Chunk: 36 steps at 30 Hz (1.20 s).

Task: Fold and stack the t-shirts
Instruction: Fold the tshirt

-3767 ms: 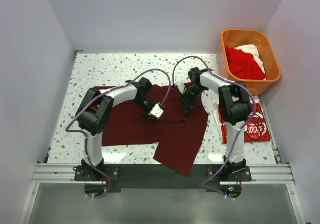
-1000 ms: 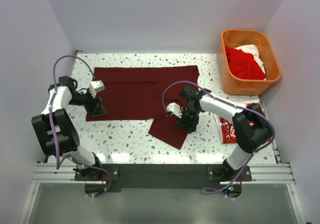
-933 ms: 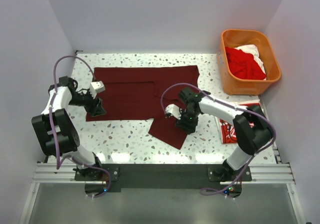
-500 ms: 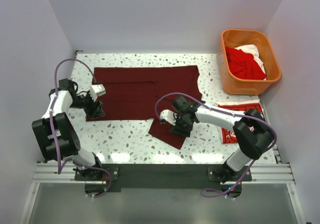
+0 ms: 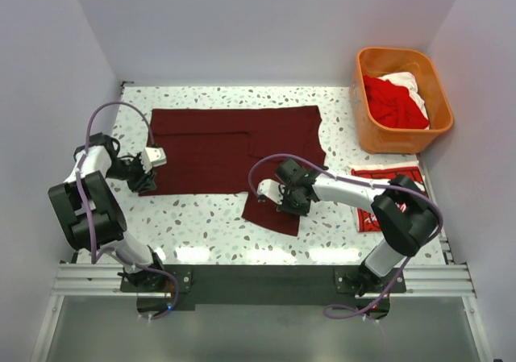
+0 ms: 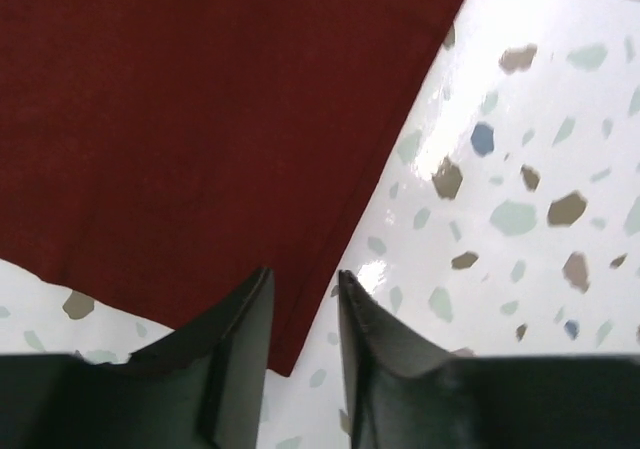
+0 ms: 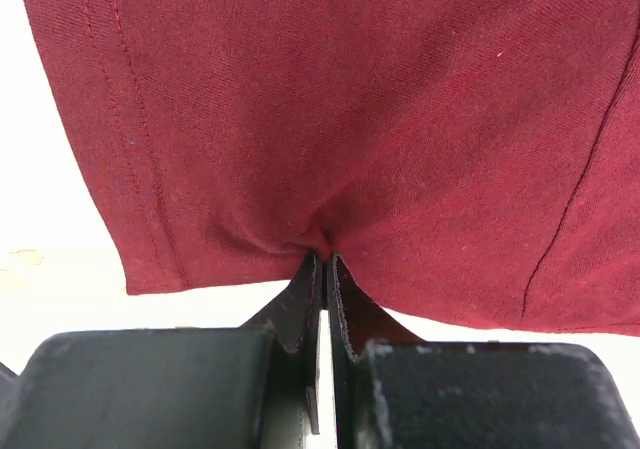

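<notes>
A plain dark maroon t-shirt (image 5: 218,144) lies spread flat across the middle of the table. A flap of it hangs toward the front at the lower right. My right gripper (image 5: 289,203) is shut on that flap, and the wrist view shows the cloth (image 7: 350,99) bunched into the closed fingertips (image 7: 322,261). My left gripper (image 5: 143,181) is at the shirt's front-left corner, low over the table. Its jaws (image 6: 302,281) stand slightly apart over the flat hem (image 6: 200,119), not pinching it. A folded red Coca-Cola shirt (image 5: 389,174) lies at the right, partly hidden by the right arm.
An orange plastic basket (image 5: 367,60) stands at the back right, holding a red shirt (image 5: 391,104) and a white one (image 5: 407,81). White walls close in the table on the left, back and right. Bare speckled tabletop (image 5: 201,217) shows along the front.
The right gripper has moved a little toward the front and shut on the shirt's lower flap. The left gripper has moved well to the left, to the shirt's corner. Earlier, both arms were over a rumpled shirt.
</notes>
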### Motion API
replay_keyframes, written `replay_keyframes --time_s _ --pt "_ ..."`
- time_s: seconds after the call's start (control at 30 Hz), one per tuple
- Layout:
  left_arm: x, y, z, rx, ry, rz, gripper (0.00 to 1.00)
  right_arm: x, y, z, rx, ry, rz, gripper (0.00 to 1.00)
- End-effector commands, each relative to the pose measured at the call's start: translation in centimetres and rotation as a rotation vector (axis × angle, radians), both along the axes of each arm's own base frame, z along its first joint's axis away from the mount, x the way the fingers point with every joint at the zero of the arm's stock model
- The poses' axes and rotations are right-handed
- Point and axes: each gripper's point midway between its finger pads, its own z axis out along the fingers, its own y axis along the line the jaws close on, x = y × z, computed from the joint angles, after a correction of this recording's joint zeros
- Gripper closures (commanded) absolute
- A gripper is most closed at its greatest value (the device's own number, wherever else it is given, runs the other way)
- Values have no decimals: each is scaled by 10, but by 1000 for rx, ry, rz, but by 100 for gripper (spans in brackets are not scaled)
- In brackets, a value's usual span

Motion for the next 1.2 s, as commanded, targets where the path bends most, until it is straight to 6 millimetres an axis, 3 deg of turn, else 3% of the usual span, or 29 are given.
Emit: replay_keyframes --time_s 0.0,0.13,0.37,0.93,1.17 --pt "0 14 -2 100 -67 -192 65 7 5 2 14 -11 13 100" --pt "4 26 -11 168 -76 -246 69 15 9 13 40 3 -15 100" --pt "-4 41 -24 253 -35 -353 63 34 7 29 86 23 -86 100" --pt "-19 53 -55 310 59 -417 63 36 -4 38 103 42 -86 100" --pt "-17 55 -54 330 40 -418 83 31 -4 44 121 49 -57 100"
